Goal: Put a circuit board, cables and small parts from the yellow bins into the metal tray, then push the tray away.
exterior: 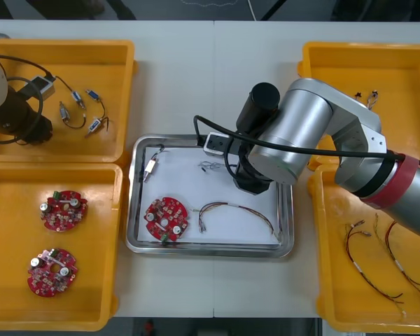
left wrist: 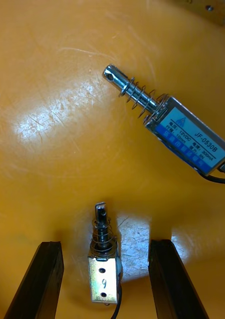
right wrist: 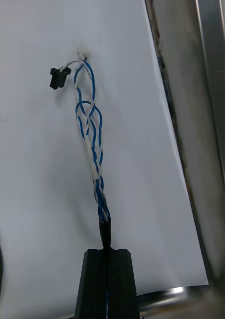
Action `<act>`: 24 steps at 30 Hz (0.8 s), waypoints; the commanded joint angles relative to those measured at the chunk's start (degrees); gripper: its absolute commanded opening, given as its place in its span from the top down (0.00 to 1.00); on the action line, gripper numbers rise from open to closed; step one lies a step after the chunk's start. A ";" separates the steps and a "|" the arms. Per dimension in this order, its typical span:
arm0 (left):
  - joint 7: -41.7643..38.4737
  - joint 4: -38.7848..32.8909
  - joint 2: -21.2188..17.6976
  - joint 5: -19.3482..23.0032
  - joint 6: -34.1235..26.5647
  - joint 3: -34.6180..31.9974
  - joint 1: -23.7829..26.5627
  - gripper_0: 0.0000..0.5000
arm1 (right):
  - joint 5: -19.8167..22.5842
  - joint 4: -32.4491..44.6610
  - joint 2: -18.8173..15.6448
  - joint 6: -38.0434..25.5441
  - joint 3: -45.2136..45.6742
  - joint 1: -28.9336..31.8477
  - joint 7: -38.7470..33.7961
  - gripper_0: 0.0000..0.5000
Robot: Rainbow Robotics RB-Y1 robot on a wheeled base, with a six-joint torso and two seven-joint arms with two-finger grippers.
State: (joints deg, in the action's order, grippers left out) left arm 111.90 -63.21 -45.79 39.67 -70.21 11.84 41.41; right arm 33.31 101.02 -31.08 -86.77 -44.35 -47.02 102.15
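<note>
Tray (exterior: 208, 250): cable (right wrist: 94, 145) in right end effector (right wrist: 108, 253)

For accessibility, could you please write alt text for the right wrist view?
The right gripper, jaws shut on a twisted blue and white cable, holds it over the white-lined metal tray; a black connector tips the cable.

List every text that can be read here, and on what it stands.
"JF-0530B": label on the farther metal part.
"9": nearer metal part, between the open left gripper's fingers.
Smaller label lines: too small to read.
Cable in the right gripper: no text.
</note>
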 commanded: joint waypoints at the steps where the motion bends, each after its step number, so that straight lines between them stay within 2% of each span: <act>1: 4.91 0.02 0.61 -0.56 1.40 0.73 1.57 0.57 | -1.93 -1.53 1.02 2.13 -0.39 0.43 3.76 1.00; 2: 4.91 0.02 0.61 -0.56 1.48 0.73 1.39 1.00 | -2.02 -1.97 1.02 2.48 -0.48 0.43 3.85 1.00; 5: 4.91 -0.07 0.52 -0.65 1.48 0.64 1.31 1.00 | -2.20 -2.41 1.02 3.01 -0.65 0.43 4.11 1.00; 6: 4.82 -0.07 0.52 -0.65 1.48 0.64 1.31 1.00 | -2.20 -2.41 1.02 3.01 -0.65 0.43 4.11 0.93; 7: 4.82 -0.07 0.52 -0.65 1.40 0.29 1.39 1.00 | -2.20 -2.49 1.02 2.92 -0.65 0.35 4.11 0.93; 8: 4.82 -0.07 0.52 -0.65 1.40 0.02 1.31 1.00 | -2.20 -2.41 1.02 2.92 -0.65 0.35 4.11 0.20; 9: 4.82 -0.24 0.52 -0.91 0.78 -0.68 1.31 1.00 | -2.20 -2.41 1.02 2.92 -0.65 0.43 3.93 0.00; 13: 4.73 -2.35 0.52 -2.23 -2.21 -2.88 1.31 1.00 | -2.11 -2.41 1.02 2.92 -0.65 0.35 4.02 0.00; 14: 4.64 -4.11 0.43 -3.55 -5.28 -4.46 1.31 1.00 | -2.02 -2.41 1.02 2.83 -0.65 0.43 4.02 0.00; 18: 4.20 -7.27 0.43 -4.69 -10.29 -7.01 1.31 1.00 | -1.76 -1.35 1.02 2.48 -0.48 0.35 3.67 0.00; 24: 2.36 -11.49 0.52 -5.39 -16.80 -10.00 1.31 1.00 | -2.72 3.13 1.81 -4.46 2.86 0.35 2.88 0.00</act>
State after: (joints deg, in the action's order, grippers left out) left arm 111.90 -71.38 -45.73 35.48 -84.32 4.09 41.40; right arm 31.25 100.03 -31.03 -88.09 -44.18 -46.91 105.38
